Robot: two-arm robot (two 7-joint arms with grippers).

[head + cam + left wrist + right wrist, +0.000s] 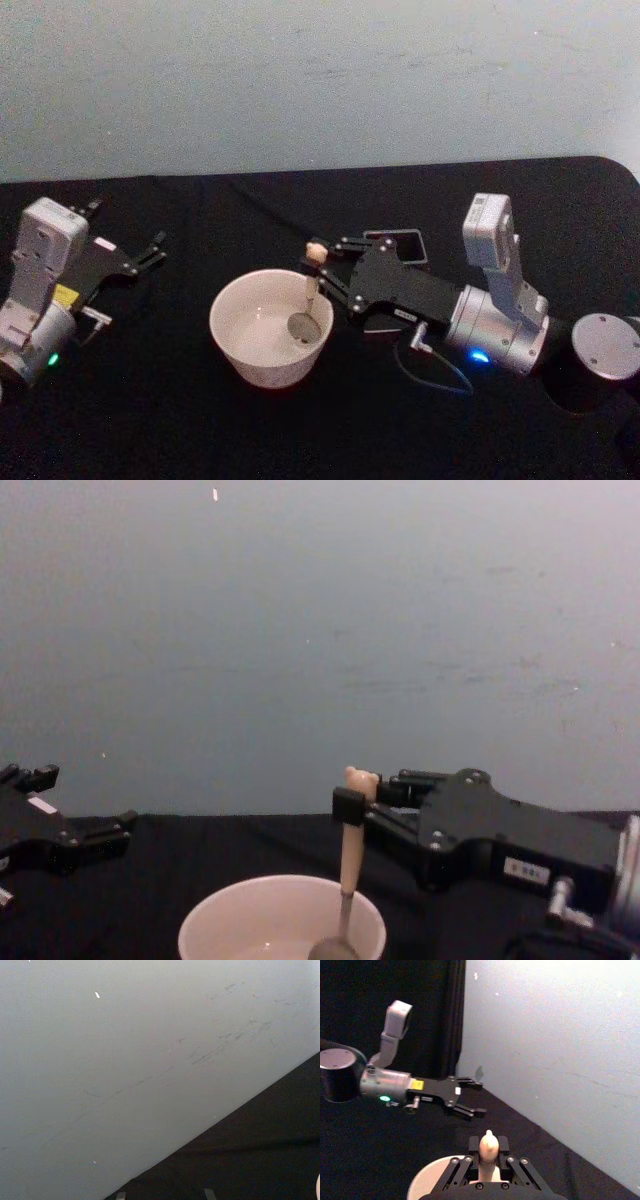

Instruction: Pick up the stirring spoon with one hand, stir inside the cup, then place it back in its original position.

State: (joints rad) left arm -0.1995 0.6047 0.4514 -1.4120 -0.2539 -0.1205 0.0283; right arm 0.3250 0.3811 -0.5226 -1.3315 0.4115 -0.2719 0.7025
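Observation:
The cream-white cup [262, 332] stands on the black table at centre. The stirring spoon [306, 305] hangs upright in it, its metal bowl [302, 326] low inside the cup and its bear-head top [315, 250] above the rim. My right gripper [322, 266] is shut on the beige handle [351, 850], reaching in from the right. Behind that gripper, the dark grey square holder [398, 242] shows partly. My left gripper [152, 250] rests open at the table's left, away from the cup [280, 920]; the right wrist view shows the left gripper [470, 1096] too.
A dark cylinder with a grey round top [605, 345] sits at the right edge as part of my right arm. A pale wall [320, 80] runs behind the black table. A thin cable [430, 372] loops beside the right wrist.

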